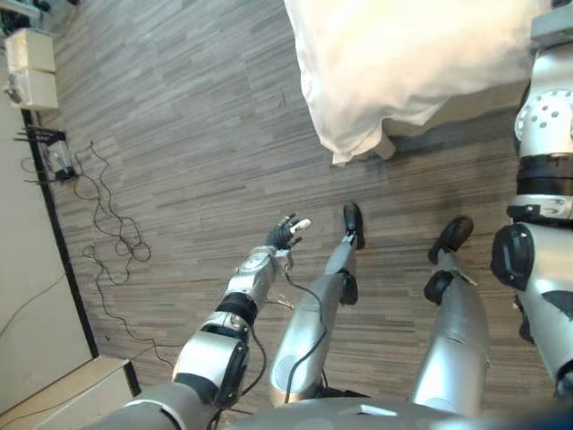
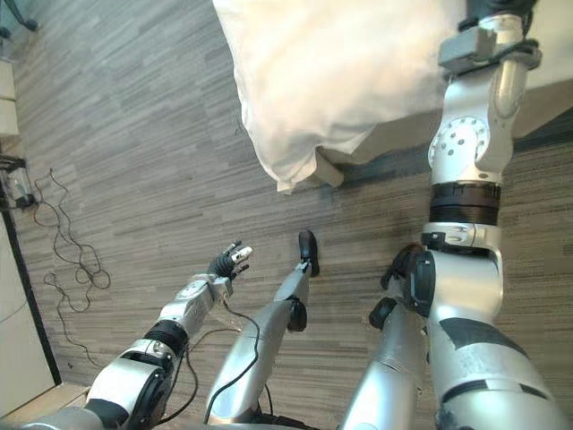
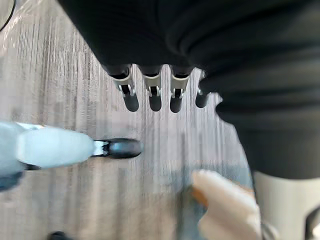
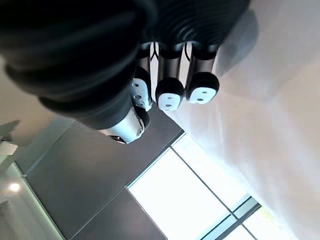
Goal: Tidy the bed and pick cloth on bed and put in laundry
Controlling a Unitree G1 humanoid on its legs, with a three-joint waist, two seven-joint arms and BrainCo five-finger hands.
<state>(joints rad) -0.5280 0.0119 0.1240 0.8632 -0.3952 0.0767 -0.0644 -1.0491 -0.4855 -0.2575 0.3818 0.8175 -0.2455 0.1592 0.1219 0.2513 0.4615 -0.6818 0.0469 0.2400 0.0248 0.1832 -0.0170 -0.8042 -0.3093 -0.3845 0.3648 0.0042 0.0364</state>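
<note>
Hanging off the corner of a bed (image 2: pixel 329 167), a white duvet (image 1: pixel 403 63) is drooping toward the grey wood-plank floor (image 1: pixel 179 116), its lowest fold dangling just past the bed's edge. No other cloth is showing on the visible part of the bed.

The robot's left hand (image 1: pixel 285 233) is hovering low over the floor, well apart from the bed and on the near side of the drooping corner. Its fingers (image 3: pixel 155 97) are reaching out straight and relaxed, holding nothing, with bare planks beyond them.

The right arm is rising up over the bed, beside the duvet. The right hand (image 4: pixel 170 75) is sitting just beside the duvet's white surface, with a bright window (image 4: pixel 190 200) above it. Whether this hand is grasping the duvet or is free of it cannot be told.

Far from the bed, a small black box with aerials (image 1: pixel 49 152) is sitting on the floor against the wall.
</note>
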